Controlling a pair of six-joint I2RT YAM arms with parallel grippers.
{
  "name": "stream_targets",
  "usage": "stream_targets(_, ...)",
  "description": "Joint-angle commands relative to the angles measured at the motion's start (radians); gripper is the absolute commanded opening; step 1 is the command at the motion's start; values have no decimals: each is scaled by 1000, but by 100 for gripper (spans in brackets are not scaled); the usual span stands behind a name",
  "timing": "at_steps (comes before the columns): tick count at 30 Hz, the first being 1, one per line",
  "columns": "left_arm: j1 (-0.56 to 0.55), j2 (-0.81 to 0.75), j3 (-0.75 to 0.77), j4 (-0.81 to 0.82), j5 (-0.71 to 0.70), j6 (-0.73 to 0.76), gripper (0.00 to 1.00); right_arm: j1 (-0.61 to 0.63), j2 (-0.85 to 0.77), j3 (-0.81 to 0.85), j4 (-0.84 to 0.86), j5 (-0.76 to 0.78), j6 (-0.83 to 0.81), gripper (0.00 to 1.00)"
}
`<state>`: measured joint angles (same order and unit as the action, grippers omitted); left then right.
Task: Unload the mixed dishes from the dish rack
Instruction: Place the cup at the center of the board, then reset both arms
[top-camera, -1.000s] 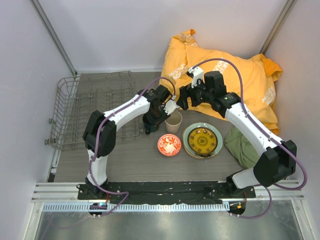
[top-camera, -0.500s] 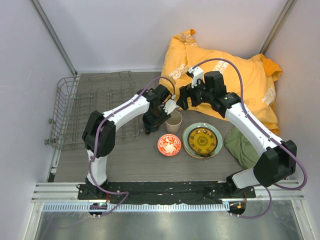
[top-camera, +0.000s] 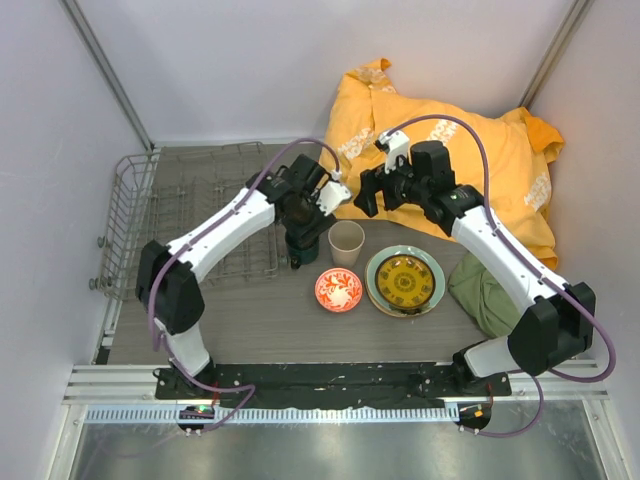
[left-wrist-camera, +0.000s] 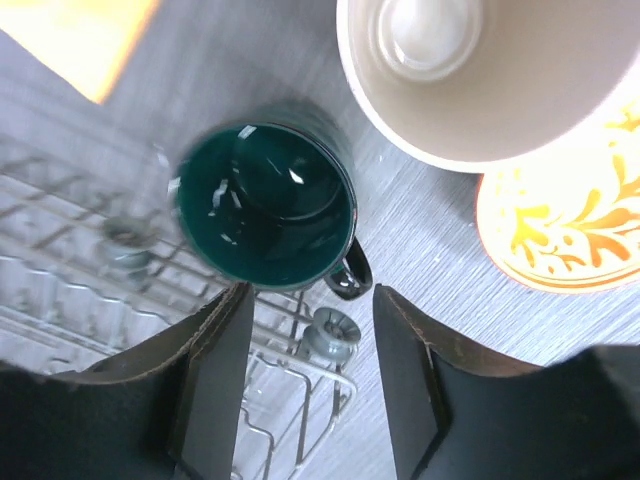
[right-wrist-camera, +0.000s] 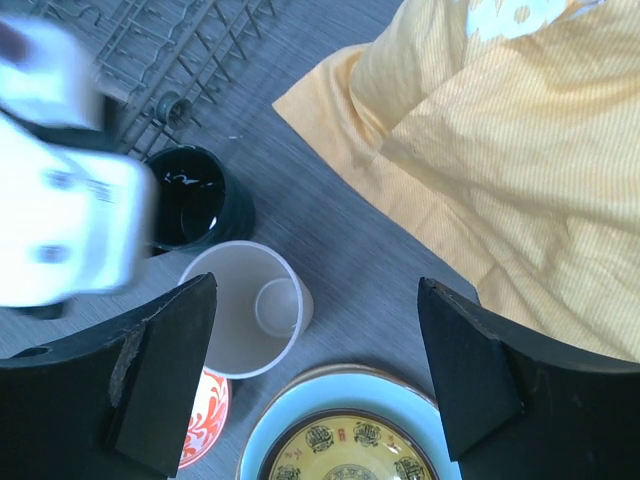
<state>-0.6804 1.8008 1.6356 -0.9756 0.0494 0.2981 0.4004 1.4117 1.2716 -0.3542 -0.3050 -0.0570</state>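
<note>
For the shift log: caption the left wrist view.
Open left gripper over upright dark green mug, beside beige cup and dish rack.

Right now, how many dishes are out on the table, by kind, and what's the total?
Mugs: 1, the dark green mug
Cups: 1, the beige handleless cup
Bowls: 1, the small white-and-red bowl
Plates: 2, the yellow patterned plate on the pale green plate
Total: 5

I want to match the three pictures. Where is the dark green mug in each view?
Top external: dark green mug at centre, left of the beige cup.
Left wrist: mug at centre, cup upper right.
Right wrist: mug upper left, cup below it.
Shared landmark: the beige cup beside the mug.
</note>
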Motion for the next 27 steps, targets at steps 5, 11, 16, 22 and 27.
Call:
stream_targets(5,102,-259,-51,141,104,-31,62,6,-13,12,-15,99,-32,94)
stream_targets(11,258,-444,-172,299,144,-86,81,6,-23,-9,0,201,-52,95)
stream_targets(16,324,-607,-302,425,72,-103,100,5,-75,-66,93,300,-52,97)
stream_targets(22,425,-681,-370,492,38,-157,100,-15,-122,-103,156,438,-50,100)
stream_targets(27,528,-741,-450,627,-3,-246,100,-54,-169,-146,231,495,-43,99)
